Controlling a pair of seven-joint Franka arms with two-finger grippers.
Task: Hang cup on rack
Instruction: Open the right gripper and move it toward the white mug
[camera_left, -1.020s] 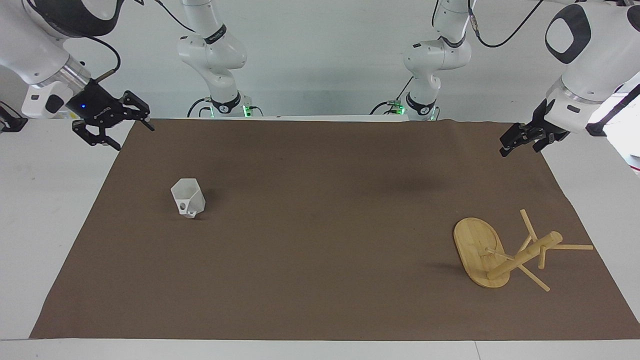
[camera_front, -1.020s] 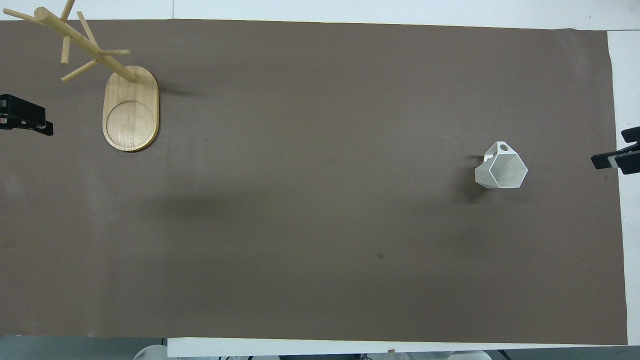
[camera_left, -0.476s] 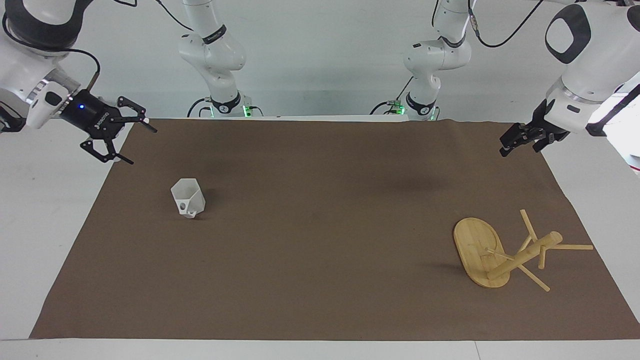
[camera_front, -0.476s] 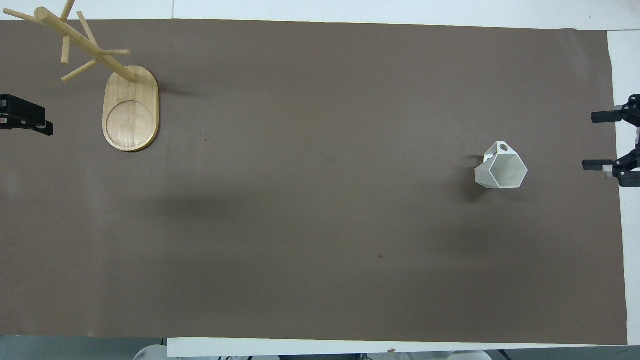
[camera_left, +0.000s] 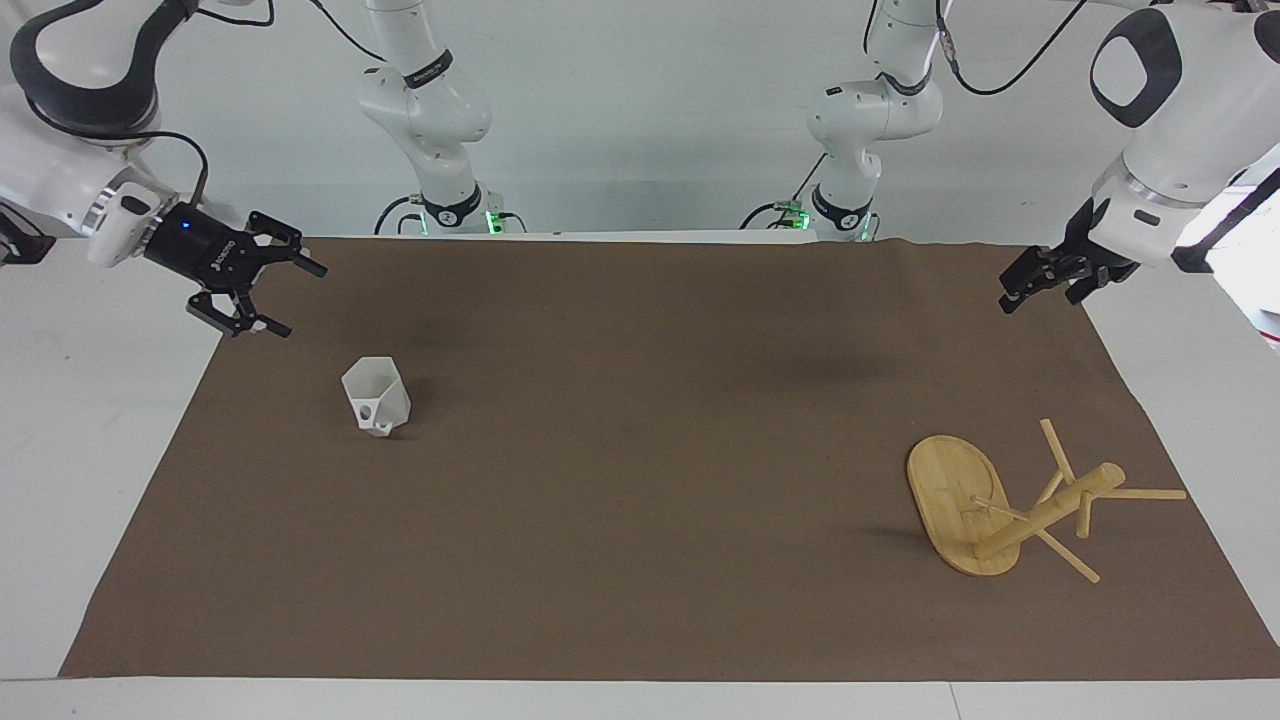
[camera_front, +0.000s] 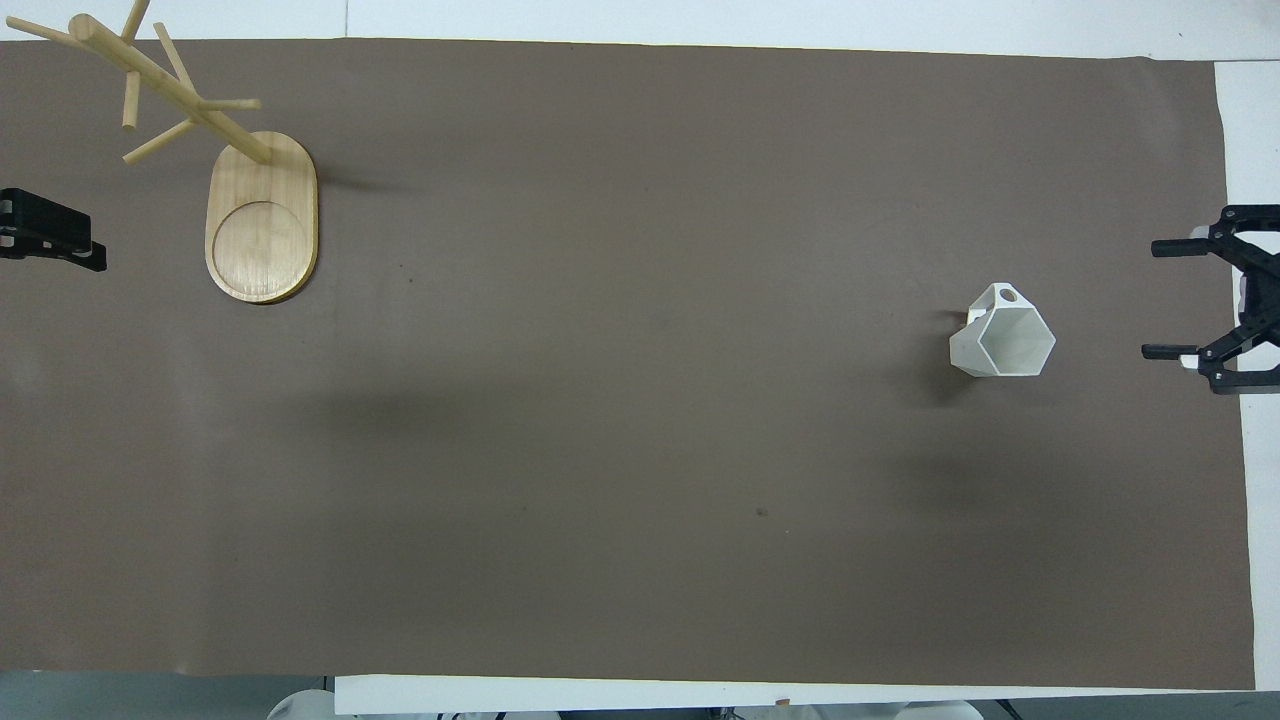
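The white faceted cup (camera_left: 376, 396) stands upright on the brown mat toward the right arm's end, its handle turned away from the robots; it also shows in the overhead view (camera_front: 1003, 340). The bamboo rack (camera_left: 950, 500) stands on its oval base toward the left arm's end, farther from the robots than the cup, and shows in the overhead view (camera_front: 262, 220). My right gripper (camera_left: 305, 301) is open and empty in the air over the mat's edge, apart from the cup; it shows in the overhead view (camera_front: 1150, 299). My left gripper (camera_left: 1008, 295) waits, open and empty, over the mat's other edge (camera_front: 95, 255).
The brown mat (camera_left: 640, 500) covers most of the white table (camera_left: 90, 420). The lower parts of my two white arms (camera_left: 430, 110) stand at the robots' end of the table.
My right gripper has come in over the mat's edge toward the cup, lower, its open fingers now facing the cup. The left gripper, cup and rack have not moved.
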